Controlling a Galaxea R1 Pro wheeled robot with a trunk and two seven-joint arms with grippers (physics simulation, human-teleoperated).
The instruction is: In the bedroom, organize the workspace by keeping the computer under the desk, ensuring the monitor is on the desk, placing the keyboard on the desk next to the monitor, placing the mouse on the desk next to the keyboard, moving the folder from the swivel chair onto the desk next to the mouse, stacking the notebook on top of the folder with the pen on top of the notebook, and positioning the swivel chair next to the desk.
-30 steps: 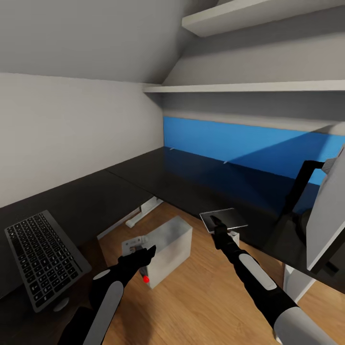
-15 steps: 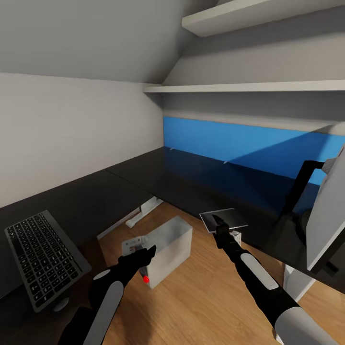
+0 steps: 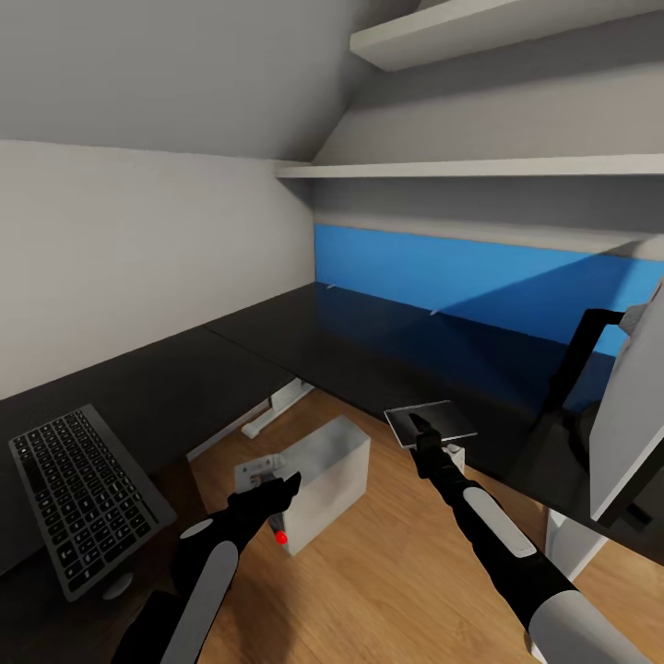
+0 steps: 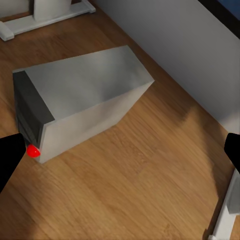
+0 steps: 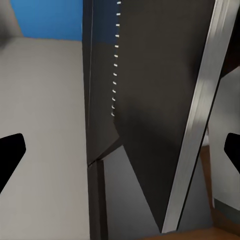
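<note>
- The notebook (image 3: 431, 423), a thin dark-covered flat book with a pale edge, lies flat at the near edge of the desk (image 3: 369, 341), overhanging the floor slightly; in the right wrist view its dark cover (image 5: 150, 100) and pale edge cross the picture.
- The right gripper (image 3: 420, 433) sits at the notebook's near edge. In the right wrist view its two black fingertips (image 5: 10, 150) stand wide apart at the sides of the picture, with the notebook between them and not pinched.
- The desk has a glossy black top and a bright blue panel (image 3: 480, 277) along its far side; a white leg with a flat foot (image 3: 277, 410) shows beneath it.
- The computer (image 3: 314, 480), a light grey tower with a darker front and a small red light (image 3: 280, 537), stands upright on the wooden floor (image 3: 387, 572), near the desk's foot and clear of the desk edge; the left wrist view shows it the same way (image 4: 80, 100).
- The left gripper (image 3: 281, 493) hovers over the computer's front end, apart from it. Its black fingertips (image 4: 10, 155) are spread wide in the left wrist view, with nothing between them.
- The keyboard (image 3: 83, 493), dark keys in a grey frame, rests on the black surface at the near left, well apart from the notebook.
- The monitor (image 3: 632, 415) shows at the right edge, its light grey back turned this way, with its thin black stand (image 3: 576, 360) on the desk.
- White shelves (image 3: 480, 168) run along the wall above the desk.
</note>
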